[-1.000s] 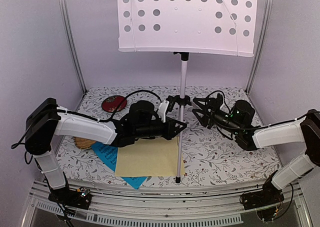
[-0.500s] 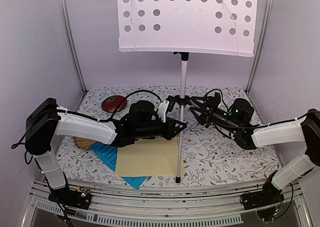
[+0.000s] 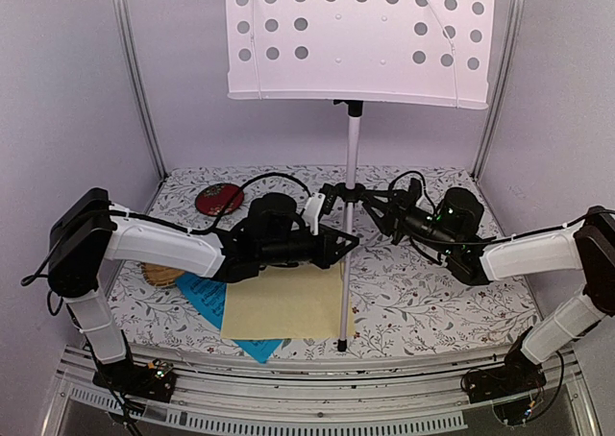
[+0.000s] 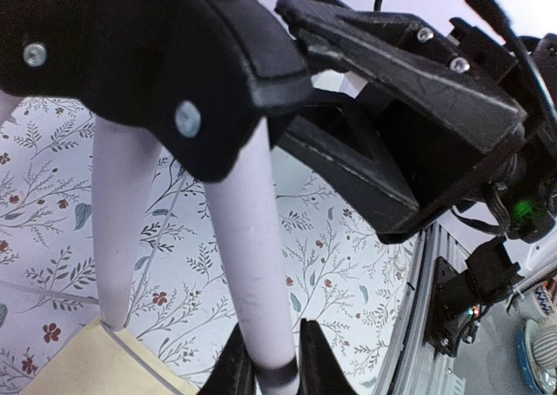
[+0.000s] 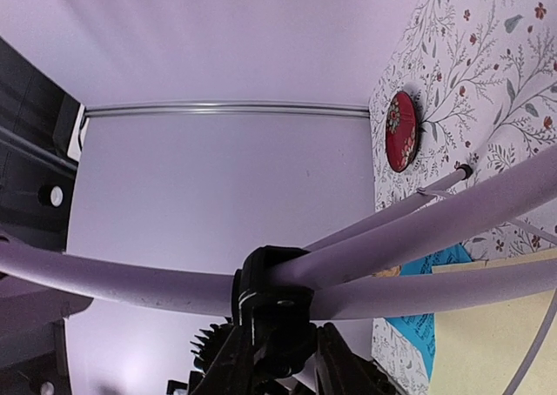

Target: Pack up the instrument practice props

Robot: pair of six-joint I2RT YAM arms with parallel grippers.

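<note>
Left gripper (image 4: 271, 371): jaws nearly shut, fingers pinching a white tube (image 4: 248, 264) of the stand, a leg by the look of it, low on its run. Right gripper (image 5: 277, 360): jaws set either side of the black hub (image 5: 271, 295) where the tubes meet, close against it. It is black on black, so whether they truly pinch cannot be told. The two grippers sit near each other at the stand's waist, left one on the near-left side, right one on the right. The stand is upright mid-table, with its pole (image 3: 352, 148) rising to the perforated desk (image 3: 356, 37) high overhead. One foot comes down just beside the corner of the yellow sheet (image 3: 283, 302), which lies over the blue sheet (image 3: 207, 297) on the near-left of the table (image 3: 432, 302). The metronome is not picked out. Judged step: steadying hub and leg to fold the tripod. Risks: the stand is top-heavy, and an uneven pull from the two arms would swing the desk and tip it. A weak grip on the hub would let it slide or twist as the leg moves. A swinging leg could drag the yellow sheet, and the grippers are close enough to knock together. The top view alone gives the desk, both arms and how the sheets lie, but hides jaw contact. The left wrist view shows fingers on the tube and the right gripper just beyond. The right wrist view shows three tubes splaying from the hub and the red dish (image 5: 402, 132) far back.
</note>
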